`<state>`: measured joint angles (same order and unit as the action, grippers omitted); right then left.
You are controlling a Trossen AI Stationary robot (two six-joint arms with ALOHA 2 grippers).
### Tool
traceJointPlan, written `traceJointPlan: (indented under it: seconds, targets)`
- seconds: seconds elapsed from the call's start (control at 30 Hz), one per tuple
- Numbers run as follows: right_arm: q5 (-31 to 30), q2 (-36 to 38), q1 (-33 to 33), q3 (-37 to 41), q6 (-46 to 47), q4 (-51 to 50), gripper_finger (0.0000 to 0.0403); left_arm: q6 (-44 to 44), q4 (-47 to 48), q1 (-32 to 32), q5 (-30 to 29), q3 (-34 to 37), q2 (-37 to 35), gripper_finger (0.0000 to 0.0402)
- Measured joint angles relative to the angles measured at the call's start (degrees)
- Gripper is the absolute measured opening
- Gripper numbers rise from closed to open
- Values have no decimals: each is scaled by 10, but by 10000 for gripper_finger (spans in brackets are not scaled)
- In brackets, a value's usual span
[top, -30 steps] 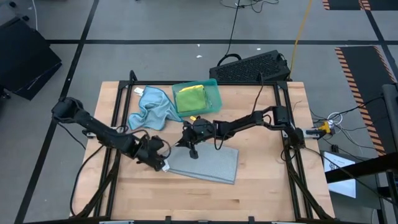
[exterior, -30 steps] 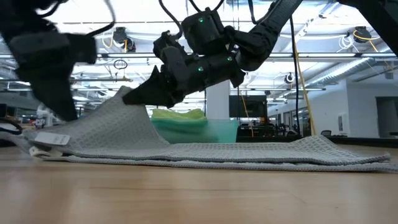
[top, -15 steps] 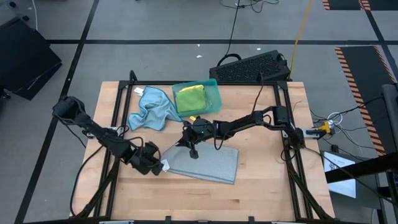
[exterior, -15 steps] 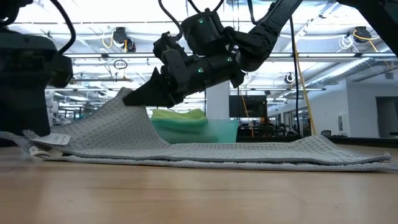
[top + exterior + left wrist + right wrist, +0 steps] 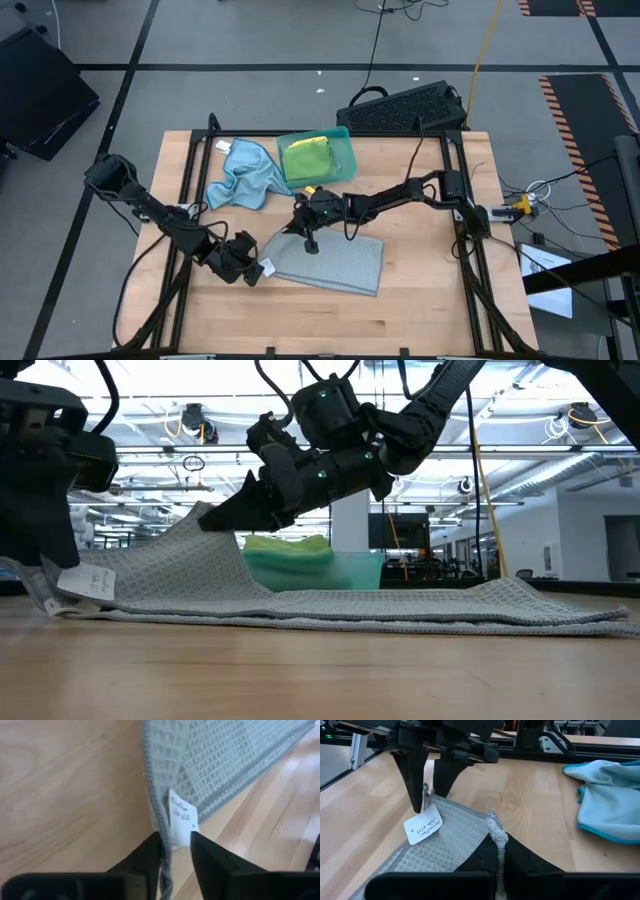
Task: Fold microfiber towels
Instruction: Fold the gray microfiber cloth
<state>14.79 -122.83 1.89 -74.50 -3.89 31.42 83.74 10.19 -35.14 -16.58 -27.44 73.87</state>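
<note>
Beyond my table (image 5: 420, 300) I see grey floor with cables, and on the pale wood itself the biggest thing is the grey towel (image 5: 335, 260), a waffle-textured cloth lying mostly flat near the middle, with a stitched border and a small white label (image 5: 182, 817) at one corner. Its far corner is pulled up into a peak, so in the low view the cloth slopes up like a tent on that side. Behind it the light blue towel (image 5: 243, 176) sits crumpled in a loose heap, and beside that is the teal tray (image 5: 343, 139) with a folded green towel (image 5: 306, 156) and a bit of yellow cloth (image 5: 311, 189) at its far edge. My right gripper (image 5: 305, 229) is pinched shut on the raised corner of the grey towel, the fabric bunched between its fingers. My left gripper (image 5: 175, 851) is at the labelled corner, its fingers (image 5: 146, 857) narrowly parted either side of the towel's edge, just by the label; whether they press it yet I cannot tell
</note>
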Motion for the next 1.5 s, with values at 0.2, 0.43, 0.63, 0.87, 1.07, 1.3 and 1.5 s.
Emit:
traceJointPlan:
  seconds: [0.2,0.43,0.63,0.87,1.07,1.3,1.5]
  targets:
    - [0,0,0,0,-3,-2,4,-1,32,-9,-8,0,0,37]
    - [1,41,0,1,-23,-77,4,-62,69,-4,-24,0,-4,7]
    - [-16,116,-13,1,-48,-181,4,-201,76,30,-47,-5,-52,4]
    - [-157,226,-61,1,-35,-259,4,-506,78,91,-85,-83,-144,3]
    - [-300,286,-135,0,8,-260,4,-709,88,99,-43,-201,-158,2]
    - [-460,319,-234,0,23,-251,4,-751,219,80,21,-304,-153,2]
    - [-490,317,-279,0,18,-168,4,-816,318,69,50,-372,-157,3]
